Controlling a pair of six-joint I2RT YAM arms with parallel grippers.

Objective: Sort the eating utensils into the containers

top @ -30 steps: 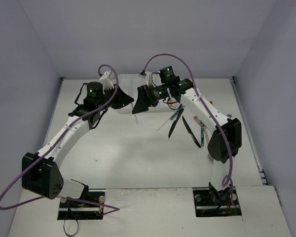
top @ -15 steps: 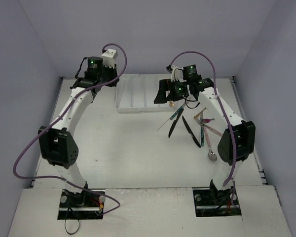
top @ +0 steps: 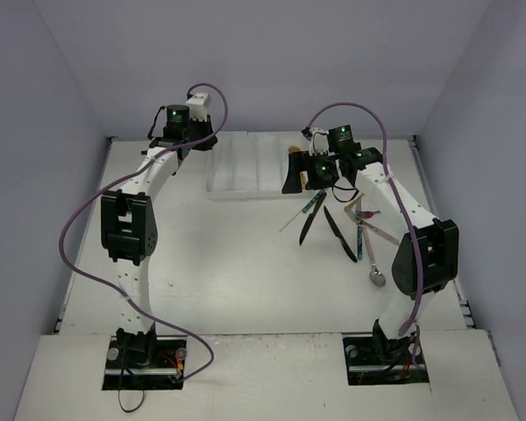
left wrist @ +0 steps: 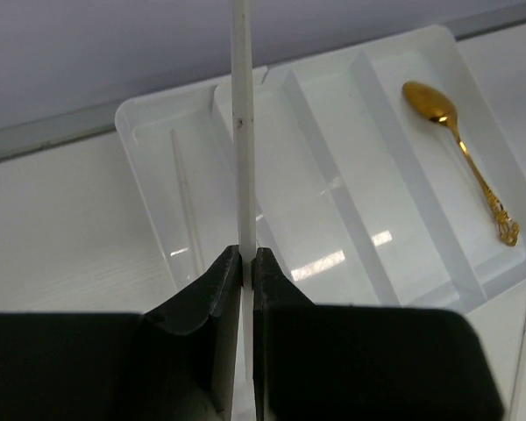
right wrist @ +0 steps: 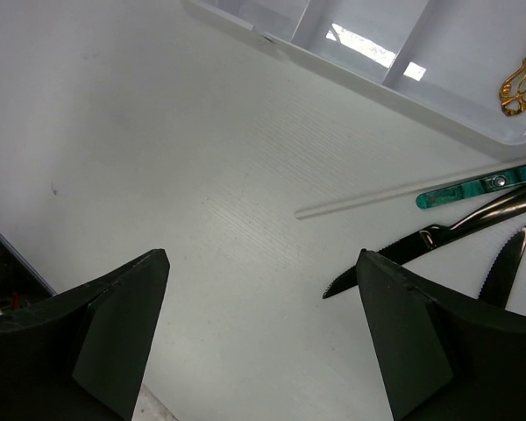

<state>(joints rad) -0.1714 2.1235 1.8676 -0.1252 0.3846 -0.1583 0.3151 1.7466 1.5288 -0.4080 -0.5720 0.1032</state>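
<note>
Left gripper (left wrist: 245, 263) clamped on slim white utensil (left wrist: 242, 132); its long axis runs at a slant to the compartments of the white tray (left wrist: 149, 118) beneath, towards the left end; gold spoon (left wrist: 460, 149) lies in the rightmost compartment; right gripper (right wrist: 261, 263) spread wide, empty, black knives (right wrist: 438, 232) just beside it.
</note>
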